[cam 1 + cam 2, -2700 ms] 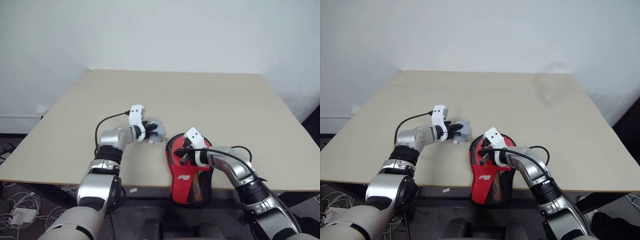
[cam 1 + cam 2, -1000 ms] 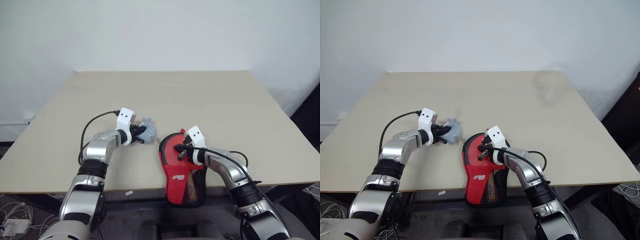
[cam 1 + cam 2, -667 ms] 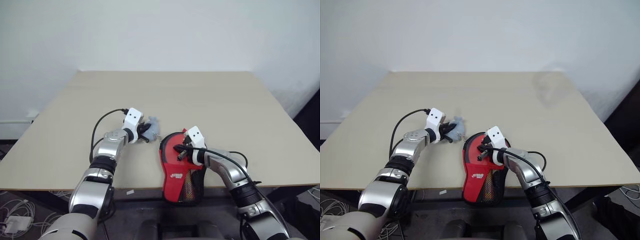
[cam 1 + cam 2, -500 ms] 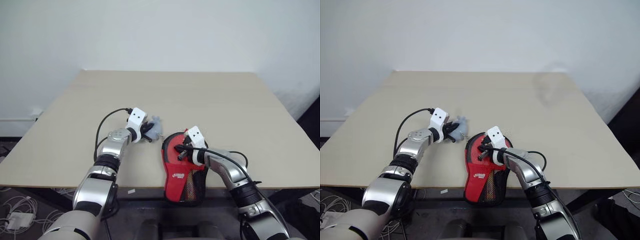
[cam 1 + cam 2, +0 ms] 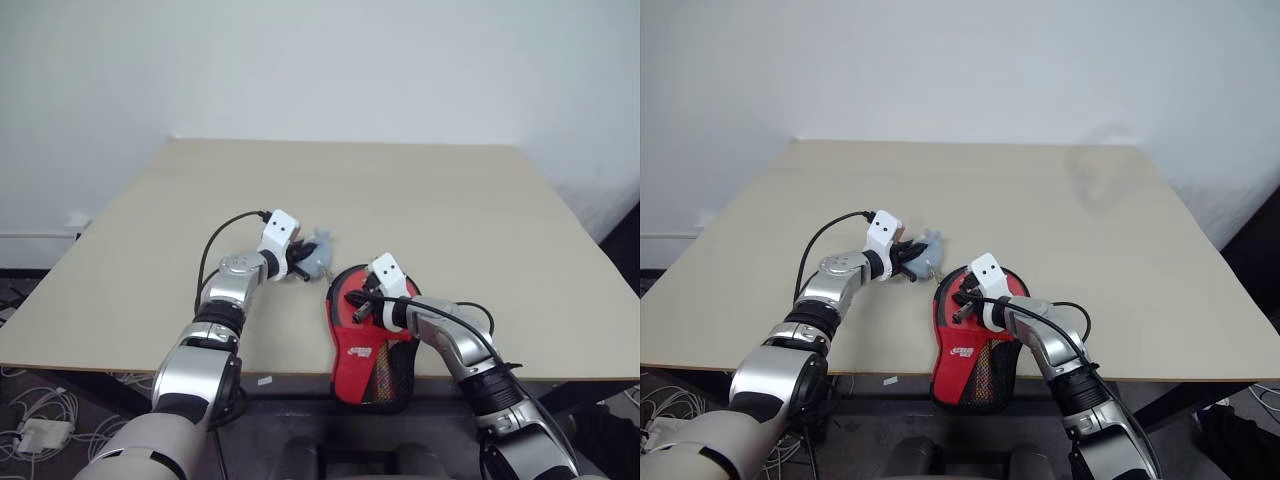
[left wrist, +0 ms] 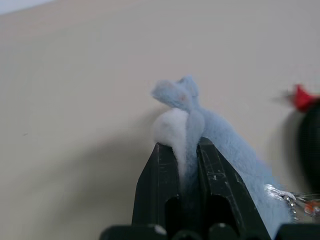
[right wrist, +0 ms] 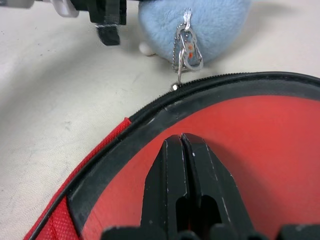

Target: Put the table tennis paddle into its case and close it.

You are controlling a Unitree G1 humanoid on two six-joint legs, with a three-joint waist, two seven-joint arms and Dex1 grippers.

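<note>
Left gripper (image 6: 184, 150), clenched on a blue plush zipper charm (image 7: 200, 20), has drawn it along the case (image 5: 370, 340) rim; right gripper (image 7: 182, 142), jaws shut, pins the case at the table (image 5: 450, 200) near edge; paddle presumably inside; zip appears nearly closed.

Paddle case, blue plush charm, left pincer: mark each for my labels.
Paddle case (image 5: 362, 352), left eye view, red logo face.
Blue plush charm (image 6: 227, 150), left wrist view, furry body.
Left pincer (image 6: 184, 156), left wrist view, between fingertips.

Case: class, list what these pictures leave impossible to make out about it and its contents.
1. Case contents: head views, the right gripper and its arm lie across the top.
2. White logo wording: head views, too small.
3. Zip rim: right wrist view, cut off by the edges.
</note>
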